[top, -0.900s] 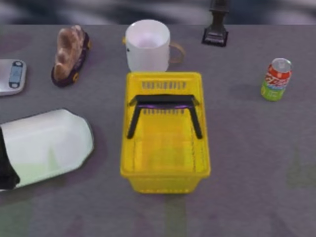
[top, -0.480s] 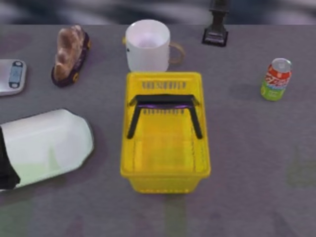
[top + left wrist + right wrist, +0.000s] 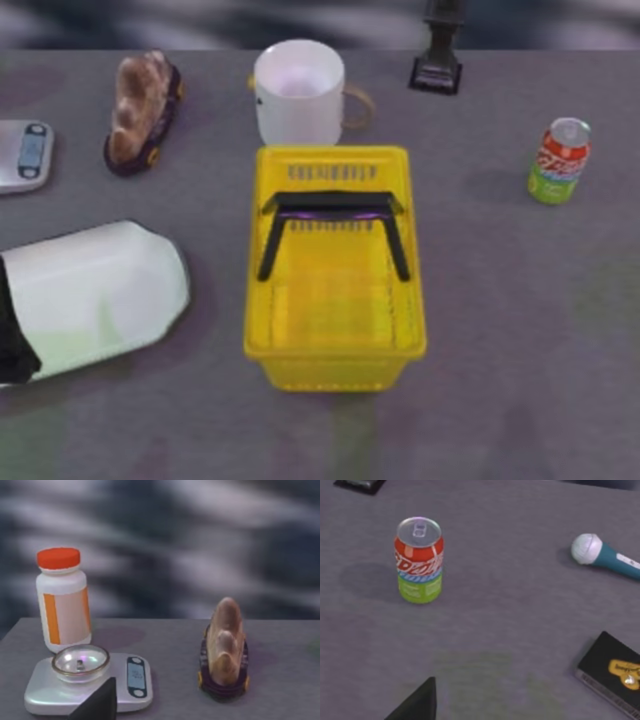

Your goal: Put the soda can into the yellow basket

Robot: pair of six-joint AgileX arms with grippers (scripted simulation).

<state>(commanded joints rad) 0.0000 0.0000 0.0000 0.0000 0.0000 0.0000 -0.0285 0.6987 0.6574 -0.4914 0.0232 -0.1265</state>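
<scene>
Biggest thing on my grey worktop (image 3: 500, 330) is the yellow basket (image 3: 335, 355), sitting dead centre in the top view with its black handle (image 3: 333, 205) folded across the far half. Nothing inside it as far as I can see.

Next down in size, a big white jug-looking thing (image 3: 95, 295) lies on its side at the left edge. Then a white mug (image 3: 298, 90) stands just behind the basket, handle pointing right.

A loaf-shaped thing on a dark little cart (image 3: 143, 108) sits back left, and a silver kitchen scale (image 3: 90, 682) with a small steel bowl on it is near the left edge. Behind the scale there's a white pill bottle (image 3: 63, 600) with a red cap and an orange stripe, no text I can read.

The soda can (image 3: 560, 160) stands upright far right, well apart from the basket. Red-and-white label with slanted lettering I can't make out, lime green below, silver top.

Near the can on my right wrist view: a teal microphone (image 3: 602, 557) with a white head, and a black box (image 3: 612, 672) with a yellow logo, unreadable. A black stand thing (image 3: 437, 60) sits at the back.

Both of my hands: only a dark fingertip corner pokes into each wrist view, so I can't tell whether they're open or closed.
</scene>
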